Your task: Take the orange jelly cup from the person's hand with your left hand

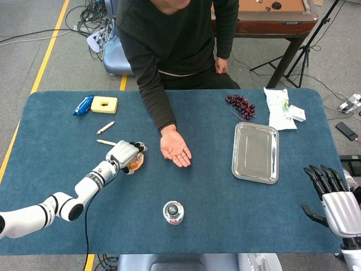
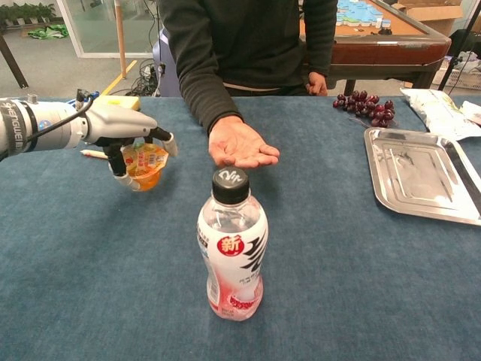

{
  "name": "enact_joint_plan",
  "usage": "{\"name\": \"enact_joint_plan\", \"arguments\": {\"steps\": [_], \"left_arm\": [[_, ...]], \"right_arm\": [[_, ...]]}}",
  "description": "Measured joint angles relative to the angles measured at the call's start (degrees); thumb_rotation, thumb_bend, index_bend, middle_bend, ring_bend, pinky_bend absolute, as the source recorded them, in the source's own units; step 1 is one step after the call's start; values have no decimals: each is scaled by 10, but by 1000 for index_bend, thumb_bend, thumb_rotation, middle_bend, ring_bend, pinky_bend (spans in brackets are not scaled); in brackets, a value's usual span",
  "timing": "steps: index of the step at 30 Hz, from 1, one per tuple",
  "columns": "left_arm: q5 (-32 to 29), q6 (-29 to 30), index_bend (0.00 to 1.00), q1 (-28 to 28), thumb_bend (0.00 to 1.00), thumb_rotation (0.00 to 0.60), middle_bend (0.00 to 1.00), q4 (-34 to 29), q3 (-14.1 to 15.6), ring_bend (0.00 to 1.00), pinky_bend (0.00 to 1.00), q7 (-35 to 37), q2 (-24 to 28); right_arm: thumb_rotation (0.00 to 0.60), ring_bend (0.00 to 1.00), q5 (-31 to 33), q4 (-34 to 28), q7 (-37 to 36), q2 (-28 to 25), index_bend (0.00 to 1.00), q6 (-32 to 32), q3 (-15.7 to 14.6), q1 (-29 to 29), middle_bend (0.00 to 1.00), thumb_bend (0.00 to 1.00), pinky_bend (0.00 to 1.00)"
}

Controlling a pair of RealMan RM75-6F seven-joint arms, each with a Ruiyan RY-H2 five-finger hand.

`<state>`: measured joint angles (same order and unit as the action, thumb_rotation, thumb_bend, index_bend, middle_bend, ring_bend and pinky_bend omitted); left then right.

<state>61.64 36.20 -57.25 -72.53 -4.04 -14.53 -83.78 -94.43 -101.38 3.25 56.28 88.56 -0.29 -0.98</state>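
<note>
Jelly cup (image 2: 144, 167), orange, sits in the left robot hand (image 1: 125, 154), fingers opening around its sides, cup body hanging below. Chest view shows a thumb-side finger along the cup's left wall and another reaching past the rim on the right. Cup is low over the table (image 1: 225, 197), left of centre, well apart from the person's hand (image 1: 175, 150); whether its base touches the cloth I cannot tell.

Person's palm lies empty, face up, near table middle. Handover itself looks done; what is in hand is setting the cup down and releasing it.

Notes for doing it well:
- Grip is from the side on a soft, tapered cup. Keep pressure even; squeezing harder risks buckling the wall or popping the lid.
- Cup appears slightly tilted in the chest view. Level the wrist before any further travel.
- Stay on the left half of the table, away from the bottle (image 2: 231, 248) standing near the front edge, and from the two pencils (image 1: 105, 127) toward the back-left.
- When setting down, lower until the base bears weight, then release the fingers outward, not upward.

Right robot hand (image 1: 333, 200) hangs off the front-right corner, fingers spread, nothing in it. Steel tray (image 1: 255, 152) and grapes (image 1: 241, 105) sit on the right side, not involved.
</note>
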Motion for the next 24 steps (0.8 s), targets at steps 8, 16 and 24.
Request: {"name": "enact_joint_plan", "arguments": {"steps": [8, 16, 24], "left_arm": [[-52, 23, 0, 10, 196, 600, 0, -51, -19, 0, 269, -5, 30], [-72, 81, 0, 47, 195, 600, 0, -93, -30, 0, 261, 10, 75], [-50, 171, 0, 118, 195, 600, 0, -156, -34, 0, 254, 52, 138]], "right_arm": [[600, 0, -4, 5, -6, 1, 90, 3, 0, 1, 99, 191, 88], [600, 0, -8, 10, -14, -1, 90, 6, 0, 1, 99, 190, 88], [600, 0, -5, 19, -24, 1, 90, -1, 2, -5, 99, 190, 88]]}}
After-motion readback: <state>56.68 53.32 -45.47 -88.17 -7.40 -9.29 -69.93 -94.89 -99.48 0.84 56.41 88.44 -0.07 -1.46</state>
